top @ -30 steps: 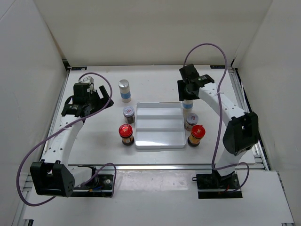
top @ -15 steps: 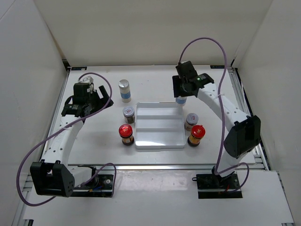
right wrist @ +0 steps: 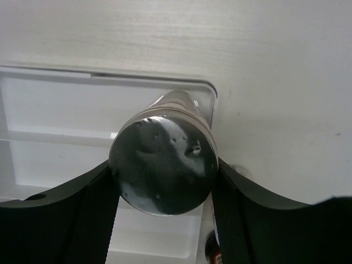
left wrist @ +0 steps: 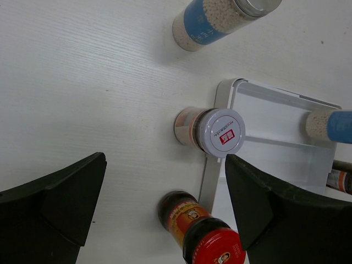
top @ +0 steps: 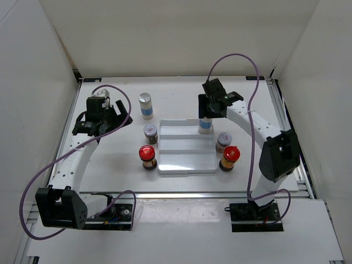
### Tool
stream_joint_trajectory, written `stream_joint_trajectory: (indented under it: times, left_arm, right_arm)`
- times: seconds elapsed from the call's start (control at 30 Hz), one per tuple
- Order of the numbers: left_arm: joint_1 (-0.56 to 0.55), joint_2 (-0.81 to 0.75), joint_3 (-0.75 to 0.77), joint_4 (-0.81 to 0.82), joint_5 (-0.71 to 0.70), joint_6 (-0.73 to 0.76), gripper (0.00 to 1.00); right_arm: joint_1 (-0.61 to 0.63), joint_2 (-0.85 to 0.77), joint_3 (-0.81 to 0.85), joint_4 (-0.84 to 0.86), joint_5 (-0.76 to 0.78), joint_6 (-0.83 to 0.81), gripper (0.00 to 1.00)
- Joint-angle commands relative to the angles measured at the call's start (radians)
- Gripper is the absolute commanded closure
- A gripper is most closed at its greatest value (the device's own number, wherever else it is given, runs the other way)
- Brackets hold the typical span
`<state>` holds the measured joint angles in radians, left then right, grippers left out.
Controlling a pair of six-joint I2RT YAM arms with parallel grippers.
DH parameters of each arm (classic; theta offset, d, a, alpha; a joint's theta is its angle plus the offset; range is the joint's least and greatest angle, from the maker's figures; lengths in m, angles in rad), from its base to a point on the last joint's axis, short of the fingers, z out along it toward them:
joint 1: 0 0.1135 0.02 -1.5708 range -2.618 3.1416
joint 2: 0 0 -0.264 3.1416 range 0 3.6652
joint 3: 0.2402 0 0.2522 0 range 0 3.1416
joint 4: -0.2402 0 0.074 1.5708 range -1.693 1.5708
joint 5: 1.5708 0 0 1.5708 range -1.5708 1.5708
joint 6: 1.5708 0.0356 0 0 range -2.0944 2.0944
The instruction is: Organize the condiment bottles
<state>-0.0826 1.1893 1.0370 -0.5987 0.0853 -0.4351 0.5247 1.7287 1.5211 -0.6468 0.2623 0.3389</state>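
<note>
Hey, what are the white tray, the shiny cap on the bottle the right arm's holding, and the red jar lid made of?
White tray: likely plastic, semi-gloss; soft highlights, rounded moulded corners. Shiny cap: metal or metallised plastic; mirror-like blurred reflections. Red lid: probably glossy plastic or painted metal; uniform colour, printed logo.

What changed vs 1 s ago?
Right gripper, shut on the blue-label bottle, carried it left from beside the tray to its back-right corner; set down or not, can't tell. Left gripper open, unmoved; other five bottles too.
</note>
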Motion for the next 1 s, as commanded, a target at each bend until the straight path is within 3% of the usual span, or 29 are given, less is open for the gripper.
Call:
stream_joint_trajectory:
  times: [0.0,0.23,0.33,0.37,0.43,0.47,0.5,0.67,0.83,0.93,0.97]
  left_arm:
    - [-0.005,-0.008,0.034,0.004,-0.016,-0.005,0.00]
    - [-0.005,0.001,0.024,0.004,-0.025,-0.014,0.00]
    - [-0.005,0.001,0.024,0.004,-0.025,-0.014,0.00]
    - [-0.005,0.001,0.024,0.004,-0.035,-0.014,0.00]
    - [-0.005,0.001,0.024,0.004,-0.035,-0.014,0.00]
    - [-0.005,0.001,0.024,0.004,-0.035,-0.014,0.00]
    - [-0.005,0.001,0.024,0.004,-0.044,-0.014,0.00]
    - [-0.005,-0.017,0.015,0.019,-0.079,0.018,0.00]
    - [-0.005,-0.106,-0.078,0.174,-0.072,0.027,0.00]
    - [0.032,-0.039,0.019,0.211,0.136,0.031,0.00]
    - [0.043,0.008,0.067,0.227,0.277,0.041,0.00]
  right_arm:
    - [0.001,0.032,-0.058,-0.007,-0.063,0.064,1.00]
    - [0.020,0.052,-0.116,0.045,-0.110,0.112,1.00]
    - [0.020,0.061,-0.116,0.045,-0.110,0.112,0.70]
    - [0.020,0.061,-0.116,0.033,-0.110,0.112,0.46]
    - [0.020,0.025,-0.116,0.013,-0.071,0.112,0.22]
    - [0.020,0.008,-0.116,0.004,-0.051,0.112,0.05]
    - [0.020,-0.030,-0.116,-0.007,-0.031,0.112,0.00]
    - [0.020,-0.174,-0.073,-0.131,0.103,0.045,0.00]
    - [0.020,-0.460,-0.119,-0.195,0.137,0.002,0.00]
    - [0.020,-0.642,-0.196,-0.186,0.114,-0.008,0.00]
    - [0.020,-0.708,-0.252,-0.176,0.126,-0.008,0.00]
